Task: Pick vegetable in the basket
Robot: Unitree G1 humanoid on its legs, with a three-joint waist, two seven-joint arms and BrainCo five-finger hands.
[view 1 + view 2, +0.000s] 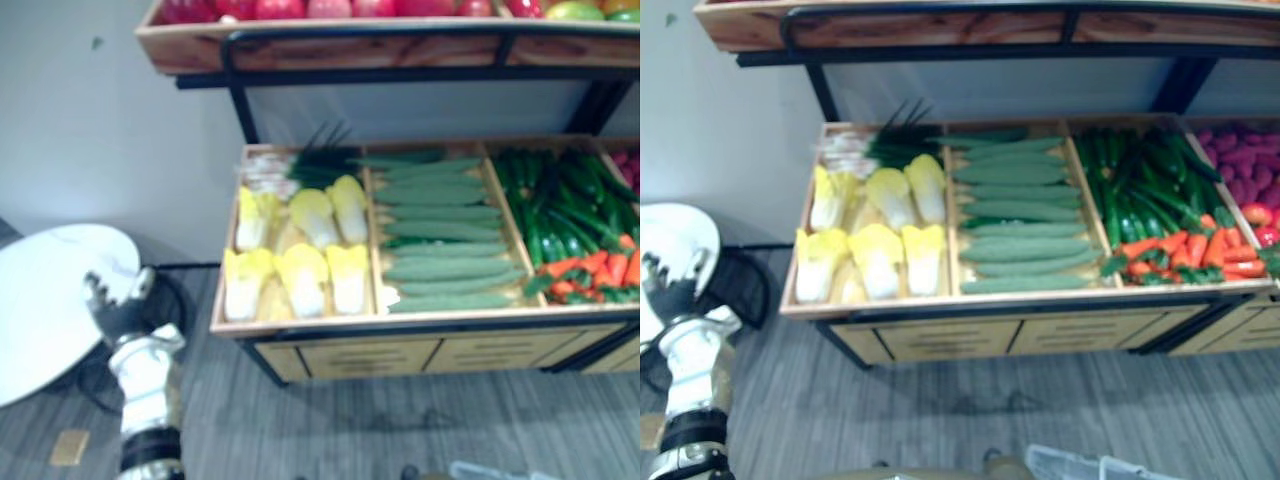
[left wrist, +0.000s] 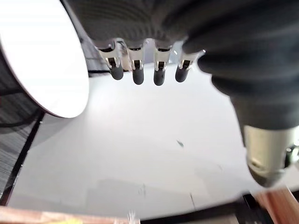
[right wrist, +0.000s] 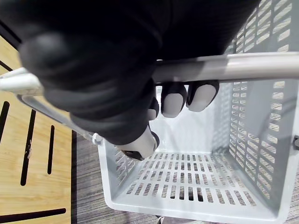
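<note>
Six yellow cabbages [image 1: 313, 215], one grey basket [image 3: 187, 186], one round white table [image 1: 50, 300]; cucumbers [image 1: 440, 230] too tightly packed to count.

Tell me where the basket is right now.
In the right wrist view the grey basket hangs by its handle from the right hand, beside the produce stand's wooden front.

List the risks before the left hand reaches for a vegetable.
1. The open left hand sits low beside the white round table; a reach could clip the crate rim.
2. The cucumbers lie packed together, so lifting one may drag neighbours.
3. The empty basket hangs from the right hand close to the stand's wooden front and may knock it.
</note>
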